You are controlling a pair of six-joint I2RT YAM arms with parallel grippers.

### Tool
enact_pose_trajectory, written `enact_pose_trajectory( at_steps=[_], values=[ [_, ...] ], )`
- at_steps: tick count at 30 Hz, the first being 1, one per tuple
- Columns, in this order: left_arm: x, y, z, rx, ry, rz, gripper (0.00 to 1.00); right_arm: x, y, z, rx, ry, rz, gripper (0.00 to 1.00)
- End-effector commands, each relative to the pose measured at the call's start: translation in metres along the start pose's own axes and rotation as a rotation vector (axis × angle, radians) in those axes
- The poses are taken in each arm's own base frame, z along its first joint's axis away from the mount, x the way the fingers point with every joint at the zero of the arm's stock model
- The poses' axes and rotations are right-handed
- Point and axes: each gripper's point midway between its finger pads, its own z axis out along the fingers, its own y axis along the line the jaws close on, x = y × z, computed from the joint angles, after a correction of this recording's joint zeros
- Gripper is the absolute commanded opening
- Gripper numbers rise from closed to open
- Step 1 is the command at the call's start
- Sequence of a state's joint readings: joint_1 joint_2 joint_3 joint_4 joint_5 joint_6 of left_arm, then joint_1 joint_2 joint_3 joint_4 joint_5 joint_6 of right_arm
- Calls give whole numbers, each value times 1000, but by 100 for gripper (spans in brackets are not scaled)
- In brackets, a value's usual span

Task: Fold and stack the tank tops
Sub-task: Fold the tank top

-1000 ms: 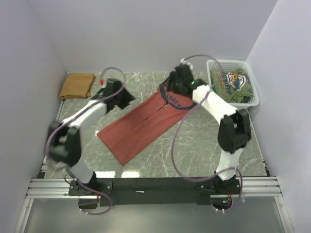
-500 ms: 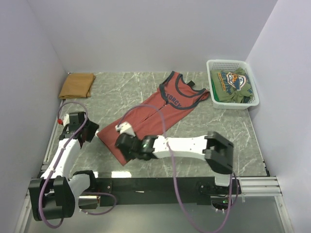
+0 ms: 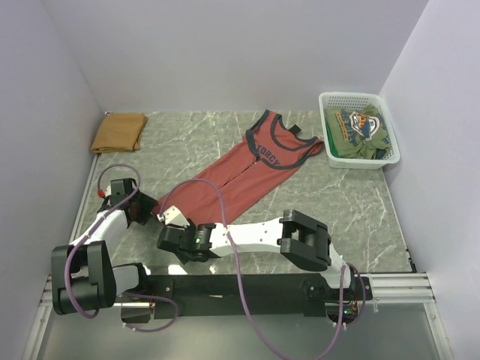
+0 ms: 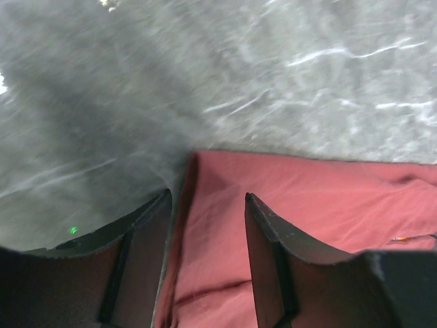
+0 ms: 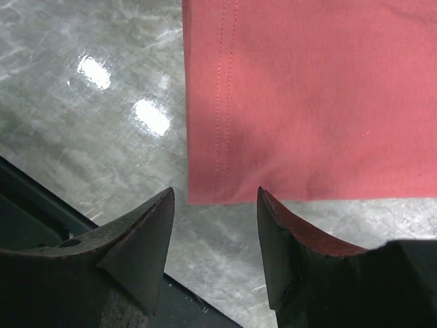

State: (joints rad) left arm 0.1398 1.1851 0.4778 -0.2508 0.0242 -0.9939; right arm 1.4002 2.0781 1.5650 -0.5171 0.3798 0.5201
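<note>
Lining up the first fold on the red top point(image 3: 247, 176), I'd say; it lies flat, diagonal across the counter point(image 3: 330, 202); tan top point(image 3: 118, 132) sits folded far-left; left pincer point(image 4: 208, 198) and right pincer point(image 5: 215, 195) both gape open, one over each hem corner; next: drop, pinch, carry hem neckward.

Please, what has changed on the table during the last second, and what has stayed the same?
The left gripper and the right gripper drew back from the far side to the near end of the red tank top. They now hover open at its hem corners, holding nothing. That top, the folded tan top and the basket stayed put.
</note>
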Motion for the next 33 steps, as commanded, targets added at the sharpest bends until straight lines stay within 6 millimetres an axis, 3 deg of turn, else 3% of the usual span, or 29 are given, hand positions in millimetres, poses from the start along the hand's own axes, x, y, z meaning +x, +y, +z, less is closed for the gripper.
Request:
enact_pose_trajectory(
  at_steps=[1, 9, 14, 23, 24, 28, 33],
  values=[
    [-7, -13, 4, 54, -21, 27, 53, -17, 4, 0, 8, -47, -12, 59],
    [-5, -2, 16, 8, -12, 30, 49, 1, 11, 12, -17, -11, -43, 56],
    [-3, 6, 23, -19, -15, 33, 42, 11, 12, 21, -4, 13, -71, 52],
    [-6, 1, 24, -10, -13, 51, 15, 17, 12, 19, 0, 31, -81, 46],
    [-7, 0, 23, -12, -15, 52, 11, 19, 12, 19, 0, 41, -84, 44],
    [-12, -5, 17, -6, -25, 62, 1, 12, 20, 16, -24, 44, -79, 14],
    [-36, -9, 3, -41, -110, 60, 1, -6, 44, 1, -131, 44, -71, 3]
  ],
)
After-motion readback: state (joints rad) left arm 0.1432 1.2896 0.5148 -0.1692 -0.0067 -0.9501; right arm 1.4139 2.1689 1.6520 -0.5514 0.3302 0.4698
